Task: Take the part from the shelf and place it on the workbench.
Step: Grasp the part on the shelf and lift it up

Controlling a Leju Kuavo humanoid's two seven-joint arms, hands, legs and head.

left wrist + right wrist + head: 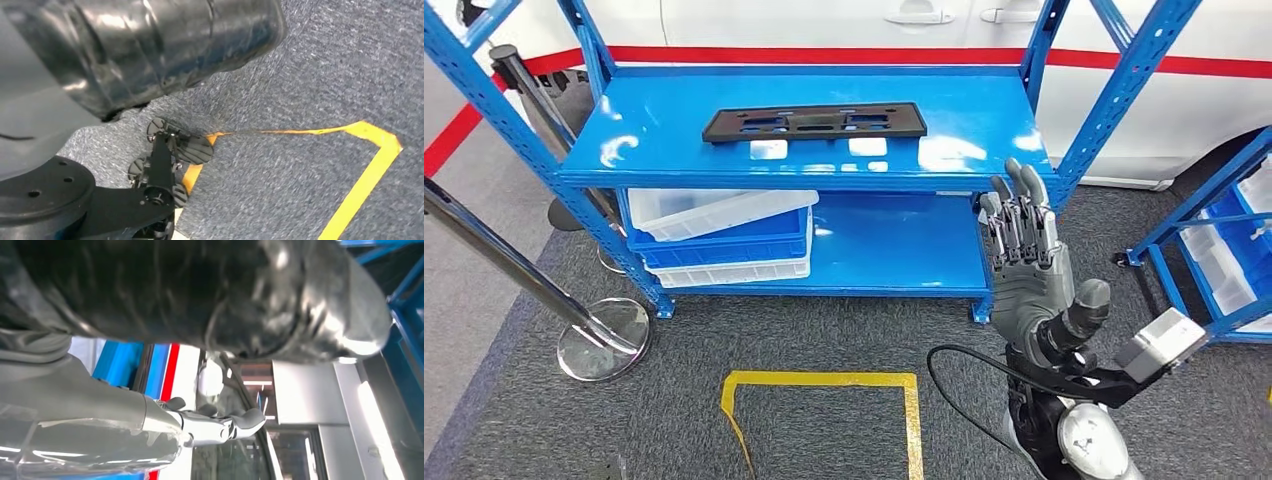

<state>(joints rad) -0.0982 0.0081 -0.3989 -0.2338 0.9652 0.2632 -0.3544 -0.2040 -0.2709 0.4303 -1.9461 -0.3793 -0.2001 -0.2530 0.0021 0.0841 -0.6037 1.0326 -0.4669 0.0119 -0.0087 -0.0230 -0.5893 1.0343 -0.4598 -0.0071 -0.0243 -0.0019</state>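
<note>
A flat black part (pixel 814 122) with several cut-outs lies lengthwise on the top level of the blue shelf (pixel 654 130), near its middle. My right hand (pixel 1024 260) is raised in front of the shelf's right end, below and to the right of the part, with fingers straight and apart and nothing in it. In the right wrist view its fingers (pixel 220 425) stretch out empty under the thick thumb (pixel 210 295). My left hand (pixel 150 45) hangs low over grey carpet; its thumb shows, its fingers are hidden.
Stacked white and blue bins (pixel 724 235) fill the lower shelf's left half. A chrome stanchion base (pixel 604 338) stands at the left. Yellow floor tape (pixel 824 380) marks a box before the shelf. Another blue rack with bins (pixel 1224 240) stands right. A white car is behind.
</note>
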